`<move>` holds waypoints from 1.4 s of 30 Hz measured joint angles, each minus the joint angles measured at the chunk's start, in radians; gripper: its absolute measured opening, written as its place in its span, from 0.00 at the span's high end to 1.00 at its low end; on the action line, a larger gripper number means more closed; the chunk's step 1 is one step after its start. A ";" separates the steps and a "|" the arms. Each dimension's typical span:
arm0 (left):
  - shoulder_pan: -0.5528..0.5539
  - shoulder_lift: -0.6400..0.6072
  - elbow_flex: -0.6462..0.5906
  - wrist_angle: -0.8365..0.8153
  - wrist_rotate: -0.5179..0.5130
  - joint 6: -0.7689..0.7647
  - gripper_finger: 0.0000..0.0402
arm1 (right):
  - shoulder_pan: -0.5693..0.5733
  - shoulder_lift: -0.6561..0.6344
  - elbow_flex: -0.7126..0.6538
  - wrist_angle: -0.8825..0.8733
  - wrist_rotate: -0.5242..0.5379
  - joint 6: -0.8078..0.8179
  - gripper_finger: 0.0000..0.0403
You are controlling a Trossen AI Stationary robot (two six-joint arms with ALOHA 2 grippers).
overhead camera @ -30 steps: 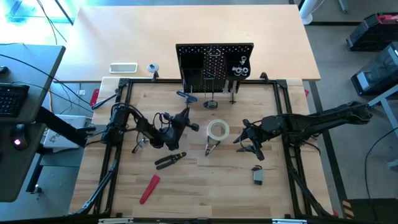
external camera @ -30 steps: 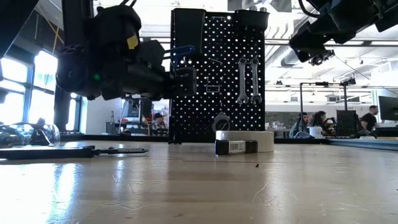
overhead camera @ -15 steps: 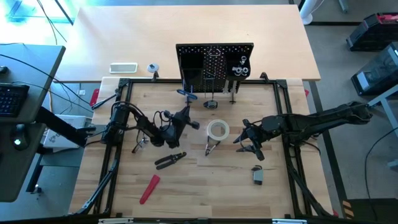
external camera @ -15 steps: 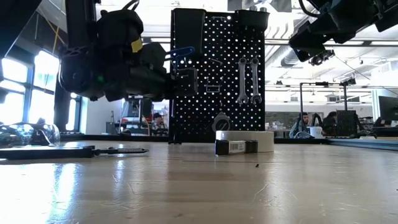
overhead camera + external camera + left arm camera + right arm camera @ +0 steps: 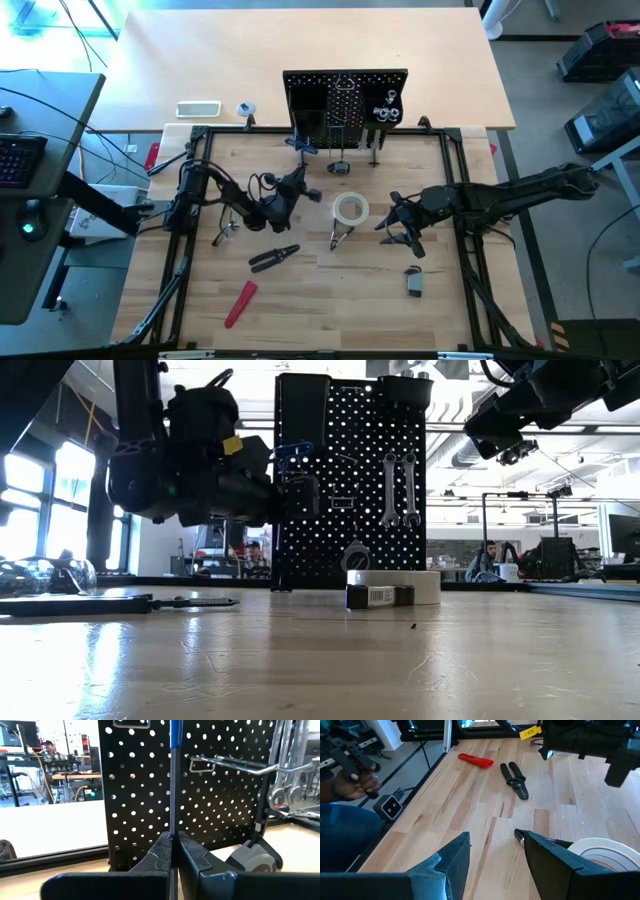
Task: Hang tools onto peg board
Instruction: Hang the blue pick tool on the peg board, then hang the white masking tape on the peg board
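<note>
Meanwhile, a blue-handled tool (image 5: 173, 780) was held upright before the black perforated peg board (image 5: 345, 98).
Left gripper (image 5: 174, 851) jaws were clamped on it, presumably for hooking; right gripper (image 5: 492, 851) jaws were kept apart, empty, above the wooden surface (image 5: 330, 290).

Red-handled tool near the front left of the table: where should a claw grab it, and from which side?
Grip the red-handled tool across its middle, coming straight down from above. It lies flat and diagonal on the table with bare wood all round, so turn the fingers across its narrow width.

Left claw (image 5: 296, 172) holding blue-handled tool (image 5: 300, 146) at peg board (image 5: 345, 100)
</note>
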 joint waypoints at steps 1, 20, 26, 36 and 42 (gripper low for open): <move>0.004 0.000 0.006 -0.012 0.005 0.001 1.00 | 0.000 0.000 0.000 0.000 0.002 0.000 0.55; 0.087 0.001 0.053 -0.069 0.051 0.016 0.99 | 0.000 0.000 0.000 -0.001 0.009 -0.015 0.55; 0.113 0.001 0.053 -0.068 0.062 0.016 0.95 | 0.000 0.000 0.000 -0.001 0.009 -0.015 0.55; 0.155 0.001 0.053 -0.132 0.144 -0.048 0.91 | 0.000 0.000 0.000 -0.001 0.010 -0.005 0.55; 0.157 0.001 0.053 -0.137 0.143 -0.049 0.78 | 0.000 0.000 0.000 -0.001 0.010 0.003 0.55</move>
